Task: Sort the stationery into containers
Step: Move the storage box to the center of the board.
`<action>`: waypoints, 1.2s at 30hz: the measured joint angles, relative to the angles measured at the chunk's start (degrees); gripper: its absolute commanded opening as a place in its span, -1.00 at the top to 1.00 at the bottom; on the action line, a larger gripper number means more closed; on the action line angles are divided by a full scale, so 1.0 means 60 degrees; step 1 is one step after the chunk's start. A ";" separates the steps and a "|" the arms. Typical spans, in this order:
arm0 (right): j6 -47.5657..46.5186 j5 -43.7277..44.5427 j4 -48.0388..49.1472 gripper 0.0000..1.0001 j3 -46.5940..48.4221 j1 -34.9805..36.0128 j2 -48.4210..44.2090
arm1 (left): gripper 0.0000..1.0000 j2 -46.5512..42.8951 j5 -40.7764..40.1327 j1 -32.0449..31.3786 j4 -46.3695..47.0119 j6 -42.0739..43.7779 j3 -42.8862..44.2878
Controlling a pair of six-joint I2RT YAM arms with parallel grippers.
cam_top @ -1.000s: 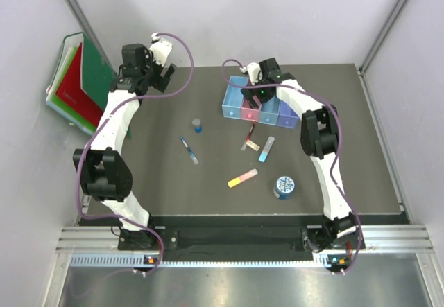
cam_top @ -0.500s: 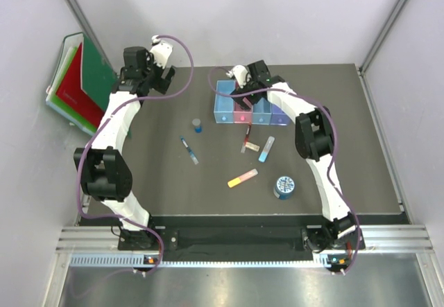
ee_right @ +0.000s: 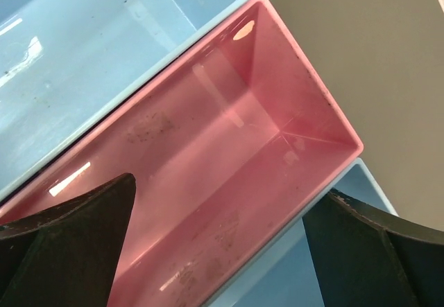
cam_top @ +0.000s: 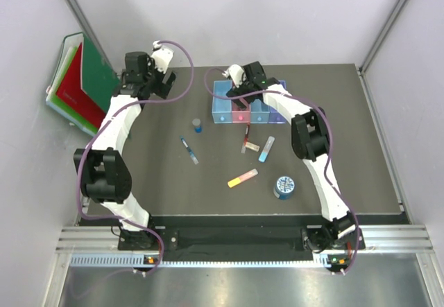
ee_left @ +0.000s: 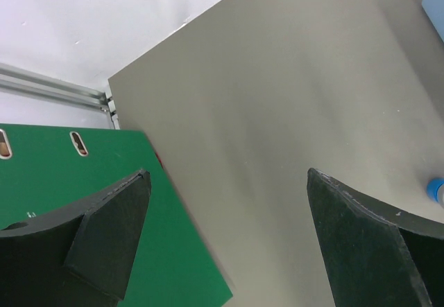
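The four joined bins point(cam_top: 223, 106) stand at the back middle of the table: light blue, pink point(cam_top: 241, 115), blue, violet. My right gripper point(cam_top: 245, 86) is open above them. In the right wrist view its jaws point(ee_right: 218, 244) straddle the wall between the blue bin and the empty pink bin point(ee_right: 229, 141), with the light-blue bin point(ee_right: 90, 50) beside it. On the table lie a grey-capped bottle point(cam_top: 197, 125), blue pen point(cam_top: 189, 150), red-black pen point(cam_top: 245, 139), beige eraser point(cam_top: 254, 145), light-blue stick point(cam_top: 266, 149), yellow-pink stick point(cam_top: 242, 178) and round blue tin point(cam_top: 284, 187). My left gripper point(cam_top: 149, 84) is open and empty point(ee_left: 229, 231).
Green and red folders point(cam_top: 80, 85) lean at the back left, off the table's edge; the green one shows under my left fingers point(ee_left: 83, 182). White walls close in the back and sides. The bottle's edge shows at the right of the left wrist view point(ee_left: 437, 189).
The row of bins has shifted left by about half a bin's width, and my right gripper has moved left with it. My left gripper has edged slightly down.
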 measured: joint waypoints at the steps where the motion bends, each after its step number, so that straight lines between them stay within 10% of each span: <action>1: 0.0051 0.0033 0.0000 -0.99 0.0033 0.0007 0.0033 | -0.98 -0.0018 0.0000 0.0000 0.0007 0.0000 -0.0018; 36: 0.2463 0.0280 -0.0022 -0.93 -0.1475 0.0517 -0.0783 | -0.98 -0.0215 0.0259 0.0073 0.0222 0.0044 -0.0113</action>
